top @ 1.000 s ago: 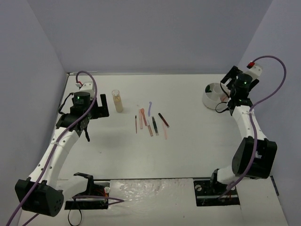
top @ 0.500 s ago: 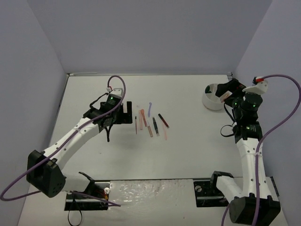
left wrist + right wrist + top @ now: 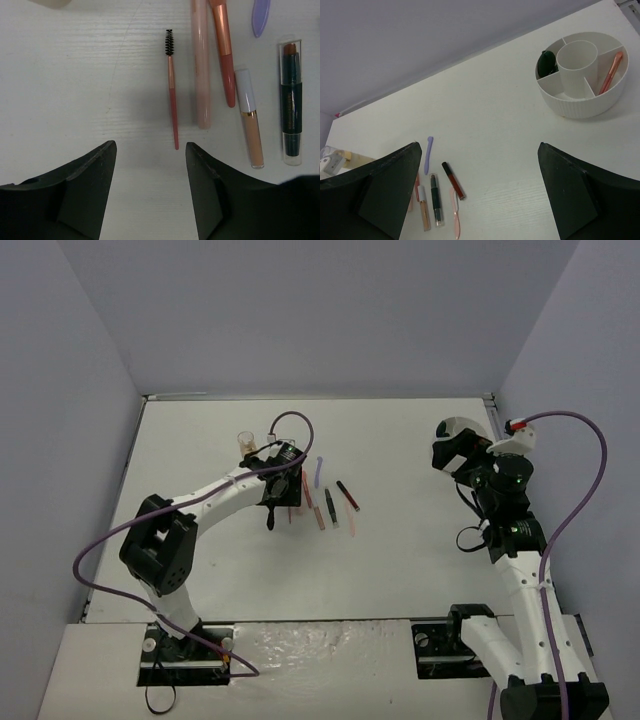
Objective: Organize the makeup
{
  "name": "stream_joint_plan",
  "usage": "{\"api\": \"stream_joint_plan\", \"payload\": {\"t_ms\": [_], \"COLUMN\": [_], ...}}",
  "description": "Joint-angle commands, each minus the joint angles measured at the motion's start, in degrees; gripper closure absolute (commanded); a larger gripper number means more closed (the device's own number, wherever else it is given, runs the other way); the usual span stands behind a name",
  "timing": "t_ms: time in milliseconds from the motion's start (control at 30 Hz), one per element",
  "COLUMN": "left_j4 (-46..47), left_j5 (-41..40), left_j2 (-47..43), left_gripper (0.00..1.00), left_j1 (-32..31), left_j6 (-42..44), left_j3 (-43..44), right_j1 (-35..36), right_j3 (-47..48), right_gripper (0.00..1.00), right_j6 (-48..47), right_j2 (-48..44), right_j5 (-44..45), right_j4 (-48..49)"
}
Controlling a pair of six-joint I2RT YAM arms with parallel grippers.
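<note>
The makeup sticks lie in a loose row mid-table: a thin red brush wand [image 3: 172,95], a pale pink stick [image 3: 201,65], a coral brush [image 3: 224,55], a white-capped tube [image 3: 250,117], a black stick [image 3: 291,100] and a lilac stick [image 3: 318,470]. A red gloss tube [image 3: 453,181] and a pink wand [image 3: 455,215] lie at the row's right end. My left gripper [image 3: 150,146] hovers open just below the red wand's tip, holding nothing. My right gripper [image 3: 477,200] is wide open and empty, raised near the bowl. A clear beige bottle [image 3: 245,440] stands behind my left arm.
The white divided bowl [image 3: 580,107] sits at the back right, with a dark green disc [image 3: 547,62] in one section and a pink stick [image 3: 610,72] in another. My right gripper [image 3: 452,452] partly covers it from above. Grey walls enclose the table on three sides.
My left arm swung right from beside the bottle to the left end of the stick row, and its jaws narrowed. My right gripper moved left near the bowl and opened wider.
</note>
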Motion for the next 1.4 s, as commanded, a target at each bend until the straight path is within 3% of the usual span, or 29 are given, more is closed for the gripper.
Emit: {"api": "stream_joint_plan", "payload": {"t_ms": [0,600,933,1100,1367], "left_j4": [1.87,1.9,4.11,4.18,4.89], "left_j5": [0.26,3.1,5.53,3.56,0.5], "left_j2": [1.32,10.61,12.98,11.6,2.07], "left_gripper": [0.48,0.62,0.77,0.98,1.0], "left_j1": [-0.05,1.49,1.3,1.14,1.14], "left_j6": [-1.86,-1.87,-3.81,-4.15,-1.14], "left_j3": [3.81,7.73,5.08,2.22,-1.79], "right_j1": [1.45,2.15,2.06,2.07,2.06], "right_j3": [-0.66,-2.39,-3.78,-3.36,-1.61], "right_gripper": [0.0,0.0,0.0,0.0,0.01], "right_j6": [-1.97,-3.78,-3.87,-4.22,-4.12], "right_j2": [-0.98,-1.64,-1.02,-0.86,-0.26], "right_j5": [1.97,2.94,3.06,1.72,-4.7], "right_j4": [3.4,2.79,2.8,2.79,3.03]}}
